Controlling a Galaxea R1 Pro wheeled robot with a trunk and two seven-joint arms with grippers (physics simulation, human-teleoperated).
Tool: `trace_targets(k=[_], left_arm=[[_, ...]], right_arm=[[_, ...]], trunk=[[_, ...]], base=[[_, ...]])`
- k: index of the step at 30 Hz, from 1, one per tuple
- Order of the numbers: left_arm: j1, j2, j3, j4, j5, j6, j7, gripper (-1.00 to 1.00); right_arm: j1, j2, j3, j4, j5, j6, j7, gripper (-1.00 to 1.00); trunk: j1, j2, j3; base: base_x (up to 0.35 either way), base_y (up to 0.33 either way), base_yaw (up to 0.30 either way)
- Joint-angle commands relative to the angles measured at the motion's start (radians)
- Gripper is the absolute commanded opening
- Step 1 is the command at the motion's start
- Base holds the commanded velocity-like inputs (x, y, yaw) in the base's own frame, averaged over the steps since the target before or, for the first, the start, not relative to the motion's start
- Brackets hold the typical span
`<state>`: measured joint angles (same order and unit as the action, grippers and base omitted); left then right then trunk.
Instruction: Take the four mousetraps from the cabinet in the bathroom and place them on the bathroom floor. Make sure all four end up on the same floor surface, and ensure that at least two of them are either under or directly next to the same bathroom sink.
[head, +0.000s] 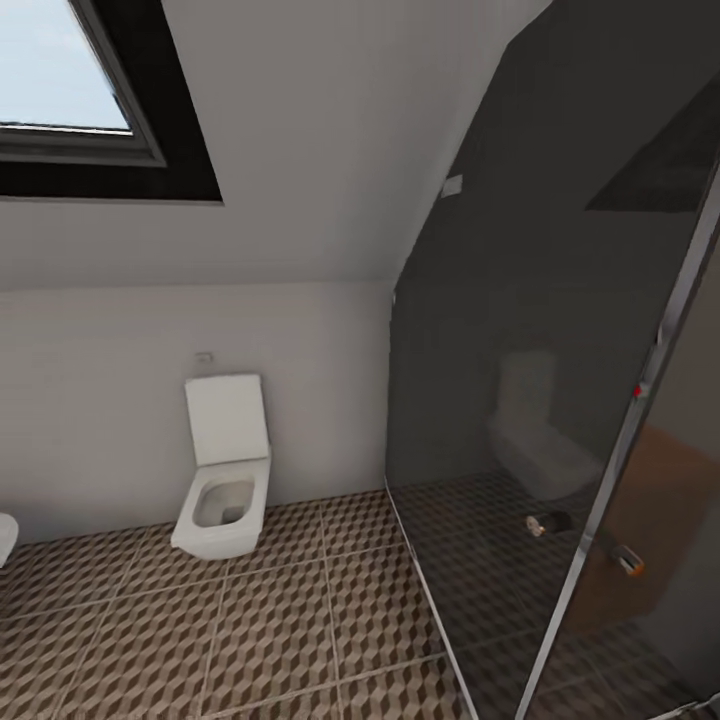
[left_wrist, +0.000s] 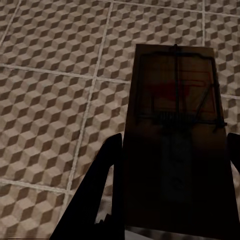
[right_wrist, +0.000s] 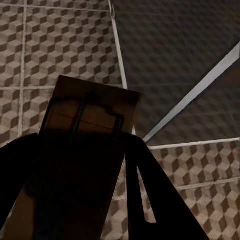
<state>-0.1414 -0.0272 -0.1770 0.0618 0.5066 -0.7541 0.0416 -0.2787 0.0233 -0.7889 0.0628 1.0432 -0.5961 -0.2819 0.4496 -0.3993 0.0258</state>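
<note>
My left claw (left_wrist: 172, 200) is closed on a mousetrap (left_wrist: 175, 125), its wire spring and red spot showing, carried above the bathroom floor (left_wrist: 50, 100). My right claw (right_wrist: 75, 200) is clamped on a second mousetrap (right_wrist: 87, 120), hanging over the tiles right at the shower glass (head: 560, 300). I judge the risks to be a trap slipping from the fingers, or the right one dropping past the glass onto the dark shower floor, the wrong surface. Beside the glass stands the toilet (head: 225, 470). I see no sink here, so I'd need to turn.
</note>
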Motion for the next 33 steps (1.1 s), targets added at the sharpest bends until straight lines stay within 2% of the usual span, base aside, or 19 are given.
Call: trace_targets(k=[1,25,33], left_arm=[[-0.002,-0.001,-0.009,0.004,0.001,-0.005,0.007,-1.00],[-0.002,-0.002,-0.006,0.004,0.001,-0.009,0.008,-1.00],[-0.002,0.002,-0.008,0.004,0.001,-0.003,0.005,-1.00]], right_arm=[[-0.001,-0.001,-0.006,0.003,0.011,-0.002,-0.008,-1.00],[-0.001,-0.001,-0.006,0.003,0.011,-0.002,-0.008,-1.00],[-0.001,0.000,-0.006,0.003,0.012,-0.004,-0.008,-1.00]], trunk=[[0.000,-0.001,0.000],[0.000,-0.001,0.000],[0.000,-0.001,0.000]], base=[[0.000,0.000,0.299],[0.000,0.003,0.297],[0.121,0.212,0.074]])
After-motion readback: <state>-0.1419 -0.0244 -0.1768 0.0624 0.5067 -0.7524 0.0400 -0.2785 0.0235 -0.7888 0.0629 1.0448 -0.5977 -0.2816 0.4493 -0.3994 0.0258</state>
